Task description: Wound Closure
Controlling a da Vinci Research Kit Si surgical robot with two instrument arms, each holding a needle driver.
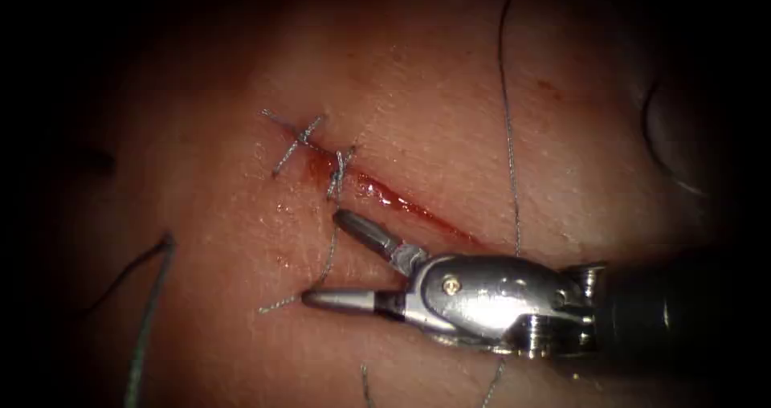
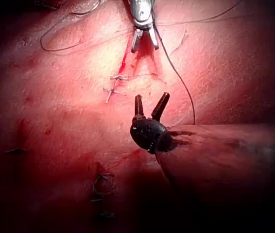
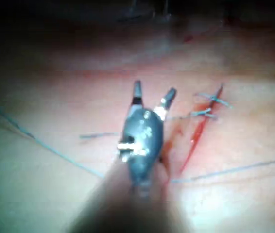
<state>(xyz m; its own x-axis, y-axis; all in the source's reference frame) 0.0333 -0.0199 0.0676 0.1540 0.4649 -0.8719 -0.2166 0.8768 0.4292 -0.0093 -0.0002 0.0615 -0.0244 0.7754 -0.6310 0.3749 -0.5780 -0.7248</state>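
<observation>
Endoscope view: right hand gapes empty over glistening tissue; left hand out of view.

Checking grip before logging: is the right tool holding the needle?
No: the right tool has its jaws spread open over the tissue, holding nothing.

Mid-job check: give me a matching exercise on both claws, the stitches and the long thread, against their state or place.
1. right claw
2. left claw
3. stitches
4. long thread

A. crossing the cut at its upper-left end
B. dark, open, holding nothing
C. silver, open, holding nothing, below the cut
D. lying loose, right of the cut

Pairs: 1-C, 2-B, 3-A, 4-D.
</observation>
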